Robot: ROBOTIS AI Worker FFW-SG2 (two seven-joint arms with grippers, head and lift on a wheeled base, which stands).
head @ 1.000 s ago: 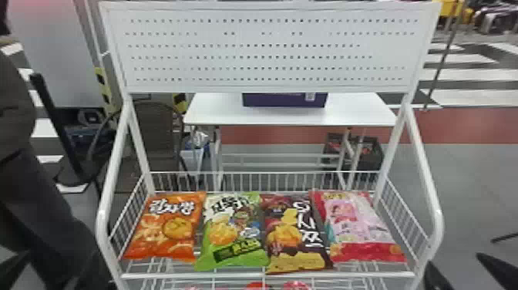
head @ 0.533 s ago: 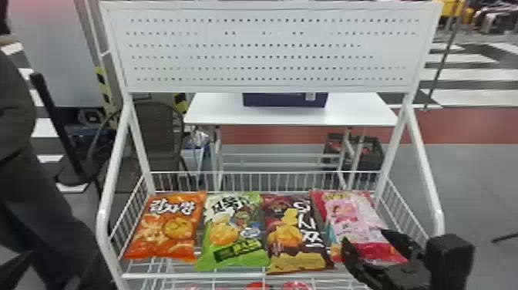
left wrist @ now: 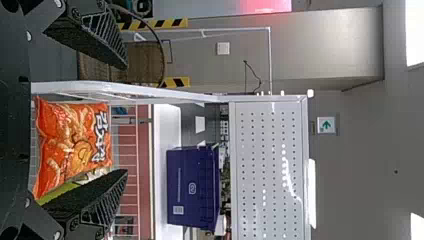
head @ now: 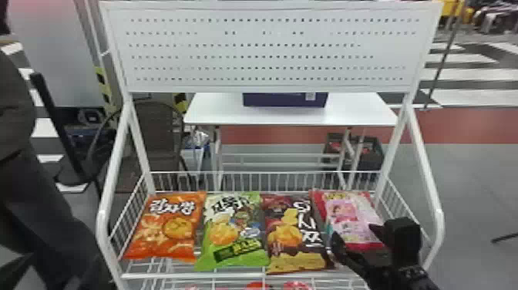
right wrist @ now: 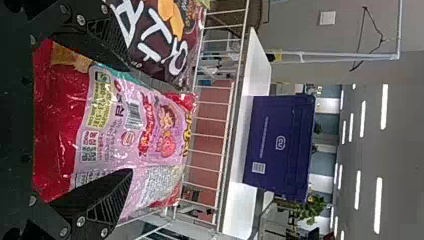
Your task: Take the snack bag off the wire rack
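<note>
At the right end of the wire rack (head: 192,276), the pink-and-red snack bag (head: 343,212) is laid flat. Over its near part, the right gripper (head: 354,233) is spread wide, nothing clasped (whether the bag is touched cannot be told). Toward the rack's left side, the left gripper (head: 53,266) is held wide apart, empty.

Snack bags (head: 231,227) in rack (head: 192,276) (side by side), table (head: 216,112) behind
</note>
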